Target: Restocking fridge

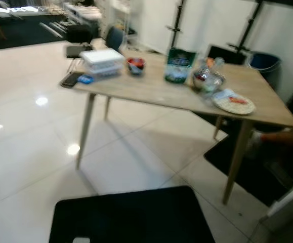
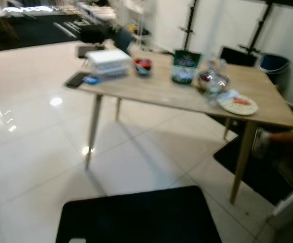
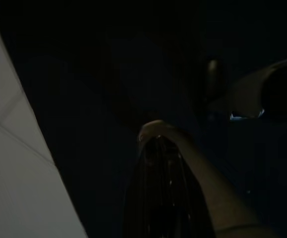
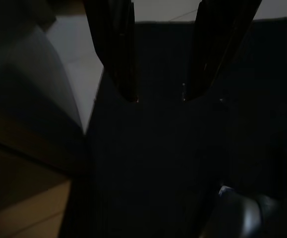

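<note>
A light wooden table (image 1: 156, 92) stands ahead of me on the white tile floor. On it are a stack of white lidded containers (image 1: 102, 62), a small red bowl (image 1: 135, 64), a green carton (image 1: 178, 65), a bowl of fruit (image 1: 207, 79) and a wrapped plate of food (image 1: 233, 103). A dark phone (image 1: 71, 79) and a blue item (image 1: 85, 79) lie at the table's left end. My right gripper (image 4: 159, 98) hangs open over a black mat, holding nothing. My left gripper (image 3: 158, 148) moves in deep shade.
My own black base shows just in front of me. A blue bin (image 1: 263, 63) stands behind the table at the right. A person's leg and shoe (image 2: 275, 142) show at the right by a dark mat. A chair (image 1: 114, 37) stands behind the table.
</note>
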Available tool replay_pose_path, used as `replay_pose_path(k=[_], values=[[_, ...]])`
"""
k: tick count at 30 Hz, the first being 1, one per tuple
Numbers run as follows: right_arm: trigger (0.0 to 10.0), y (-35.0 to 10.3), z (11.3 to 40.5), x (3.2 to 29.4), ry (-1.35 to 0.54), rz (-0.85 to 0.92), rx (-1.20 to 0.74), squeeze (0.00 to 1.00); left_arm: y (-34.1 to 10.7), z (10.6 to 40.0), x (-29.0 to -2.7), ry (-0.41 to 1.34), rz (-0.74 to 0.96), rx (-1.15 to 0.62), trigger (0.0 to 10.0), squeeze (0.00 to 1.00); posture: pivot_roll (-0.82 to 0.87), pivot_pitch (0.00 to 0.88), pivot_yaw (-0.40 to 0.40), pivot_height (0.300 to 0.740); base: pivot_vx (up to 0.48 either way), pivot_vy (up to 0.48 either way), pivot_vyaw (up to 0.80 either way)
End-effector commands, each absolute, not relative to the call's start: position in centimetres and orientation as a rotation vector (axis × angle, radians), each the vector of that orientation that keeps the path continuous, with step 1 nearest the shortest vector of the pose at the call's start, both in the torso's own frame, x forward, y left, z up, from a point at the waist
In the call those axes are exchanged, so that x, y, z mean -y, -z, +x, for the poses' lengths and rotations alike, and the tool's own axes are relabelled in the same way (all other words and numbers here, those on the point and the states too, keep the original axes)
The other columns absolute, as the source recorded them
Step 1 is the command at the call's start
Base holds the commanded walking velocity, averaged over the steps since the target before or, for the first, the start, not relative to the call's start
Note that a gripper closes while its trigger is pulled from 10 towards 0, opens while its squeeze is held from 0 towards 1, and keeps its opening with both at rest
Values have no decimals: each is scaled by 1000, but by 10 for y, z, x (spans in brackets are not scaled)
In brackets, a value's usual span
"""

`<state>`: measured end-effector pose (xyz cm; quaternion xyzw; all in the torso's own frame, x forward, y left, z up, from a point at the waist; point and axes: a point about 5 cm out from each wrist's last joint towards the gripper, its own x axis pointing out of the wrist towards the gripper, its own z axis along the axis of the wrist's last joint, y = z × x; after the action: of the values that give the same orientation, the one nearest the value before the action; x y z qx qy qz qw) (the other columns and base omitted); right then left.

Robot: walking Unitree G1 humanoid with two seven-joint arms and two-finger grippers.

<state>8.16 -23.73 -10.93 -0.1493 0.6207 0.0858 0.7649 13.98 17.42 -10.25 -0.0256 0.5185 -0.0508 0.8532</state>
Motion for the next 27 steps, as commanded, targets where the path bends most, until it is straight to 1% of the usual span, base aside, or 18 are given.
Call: replay_pose_path(k=[1, 20, 27], values=[[10000, 107, 95, 235, -198, -347, -1304, 0, 106, 129, -174, 106, -55, -1128, 10000, 0, -30, 0, -37, 740, 382, 0, 0], [10000, 106, 99, 234, -201, -364, -1299, 0, 105, 131, -176, 102, -50, -1123, 10000, 0, -21, 0, -38, 740, 386, 0, 0], [10000, 107, 99, 233, -203, -361, -1300, 0, 106, 130, -177, 76, -57, -1126, 10000, 0, -24, 0, -37, 740, 0, 0, 0]])
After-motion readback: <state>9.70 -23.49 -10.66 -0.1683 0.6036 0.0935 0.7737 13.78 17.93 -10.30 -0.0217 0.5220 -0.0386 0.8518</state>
